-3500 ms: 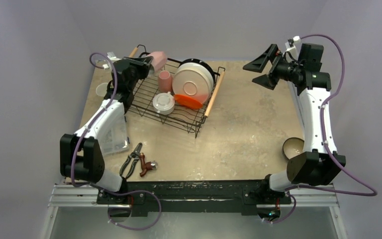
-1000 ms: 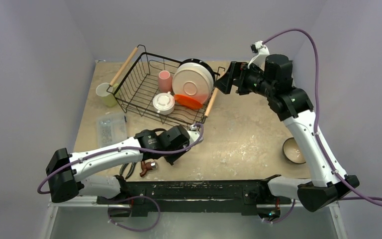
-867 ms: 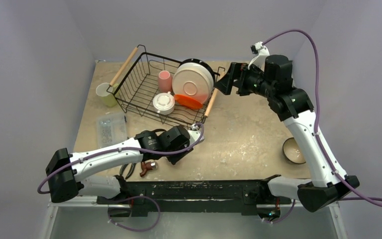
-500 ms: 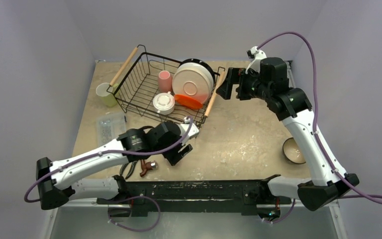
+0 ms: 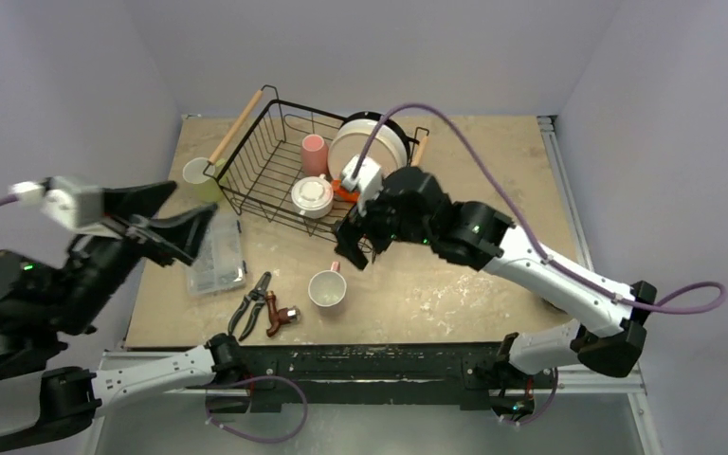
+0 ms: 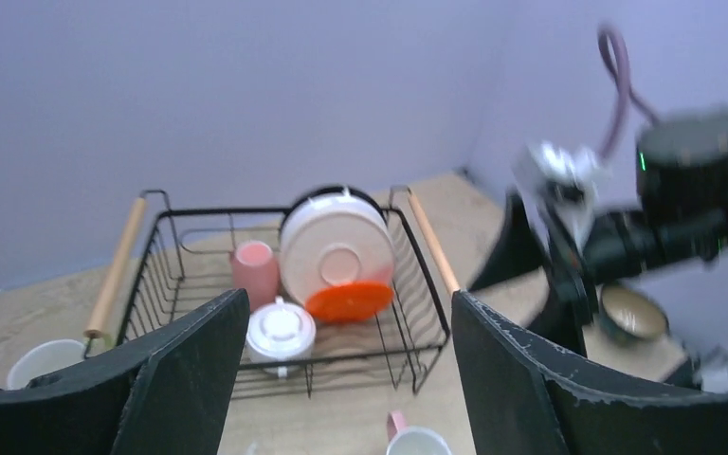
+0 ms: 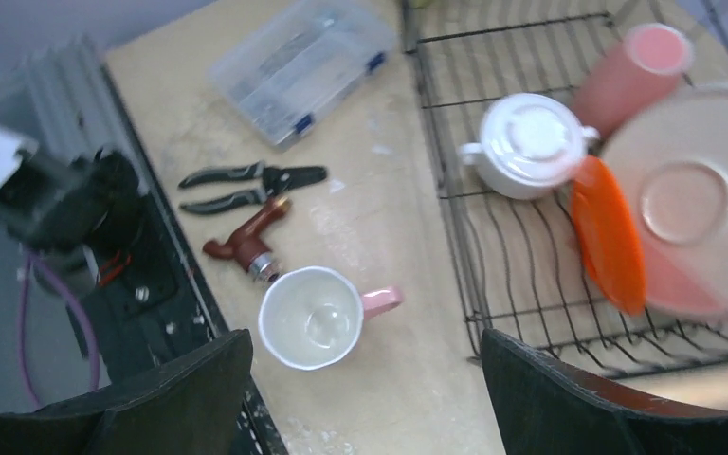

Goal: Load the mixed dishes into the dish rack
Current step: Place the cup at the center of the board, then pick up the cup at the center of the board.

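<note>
black wire rack (image 5: 270,166), glossy orange-red plate (image 7: 609,237), cream plate (image 7: 687,204), pink cup (image 7: 626,81), white pink-handled mug (image 7: 310,318)

A robotics test cell is shown. A stone-look counter (image 5: 474,256) is boxed in by bare lavender walls (image 5: 370,47). The left arm (image 5: 47,284) and right arm (image 5: 550,275) are bolted to a black mounting bar (image 5: 389,360) at its near edge and trailed by purple cable (image 5: 409,106). A dish rack (image 5: 265,161), pliers (image 5: 251,305) and a clear parts box (image 5: 216,256) are set out together on the counter.
</note>
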